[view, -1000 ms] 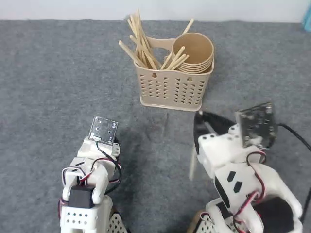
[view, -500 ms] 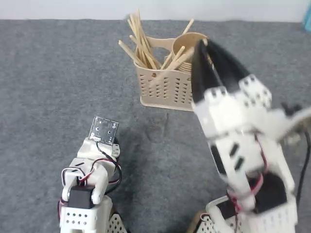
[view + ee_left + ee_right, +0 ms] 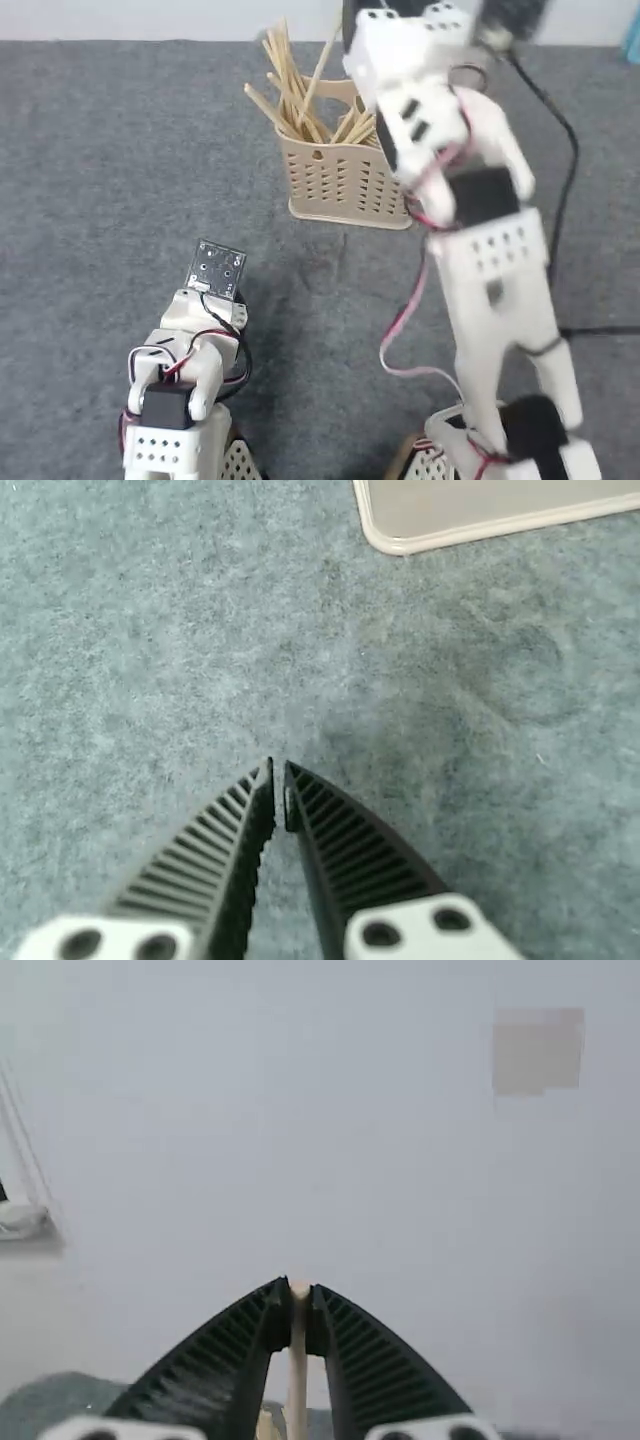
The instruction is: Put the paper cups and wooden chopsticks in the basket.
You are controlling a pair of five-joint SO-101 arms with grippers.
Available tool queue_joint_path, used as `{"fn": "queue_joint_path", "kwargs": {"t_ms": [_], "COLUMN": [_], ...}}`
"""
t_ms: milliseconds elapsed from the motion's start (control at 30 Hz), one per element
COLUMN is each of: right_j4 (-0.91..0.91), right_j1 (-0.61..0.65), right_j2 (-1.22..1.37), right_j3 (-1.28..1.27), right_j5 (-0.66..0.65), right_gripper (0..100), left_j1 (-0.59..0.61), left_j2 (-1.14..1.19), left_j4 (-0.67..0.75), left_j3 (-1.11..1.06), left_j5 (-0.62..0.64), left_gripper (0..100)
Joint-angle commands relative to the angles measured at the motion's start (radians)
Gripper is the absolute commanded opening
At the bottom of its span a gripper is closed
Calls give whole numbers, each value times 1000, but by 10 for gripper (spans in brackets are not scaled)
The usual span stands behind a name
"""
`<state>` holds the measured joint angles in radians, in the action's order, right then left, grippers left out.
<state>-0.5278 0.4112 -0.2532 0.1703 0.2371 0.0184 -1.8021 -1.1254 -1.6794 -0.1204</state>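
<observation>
Underlying basket (image 3: pixel 340 185), grey carpet (image 3: pixel 100 150) (perhaps felt), white wall (image 3: pixel 120 18)

Robot test bench: grey felt mat (image 3: pixel 100 150), bare white wall (image 3: pixel 300 1110).

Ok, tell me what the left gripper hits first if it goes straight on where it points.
Probably the grey mat: the left gripper, shut, points down at bare mat short of the basket. Depth is hard to judge from the wrist view, so that's a guess.
</observation>
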Motion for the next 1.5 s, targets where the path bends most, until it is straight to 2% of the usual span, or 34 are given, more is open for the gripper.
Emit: {"fn": "queue_joint_path", "kwargs": {"t_ms": [0, 233, 467, 667, 867, 1200, 1467], "right_j4": [-47, -165, -113, -87, -114, -418, -552], "right_j1": [-16, 19, 117, 142, 134, 136, 133], "right_j2": [38, 97, 120, 153, 136, 30, -162], "right_j3": [72, -44, -295, -381, -281, 104, 187], "right_j5": [14, 69, -8, -80, -86, -78, -80], "right_gripper": [9, 9, 18, 99, 102, 99, 97], "left_j1": [-2, -9, -3, -2, -2, -2, -2], "left_j2": [-17, -17, -17, -17, -17, -17, -17], "left_j4": [-5, 2, -100, -137, -137, -137, -137], "left_j3": [-5, -5, -5, -5, -5, -5, -5], "left_j5": [-6, -6, -6, -8, -8, -8, -8], "left_gripper": [13, 13, 13, 14, 14, 14, 14]}}
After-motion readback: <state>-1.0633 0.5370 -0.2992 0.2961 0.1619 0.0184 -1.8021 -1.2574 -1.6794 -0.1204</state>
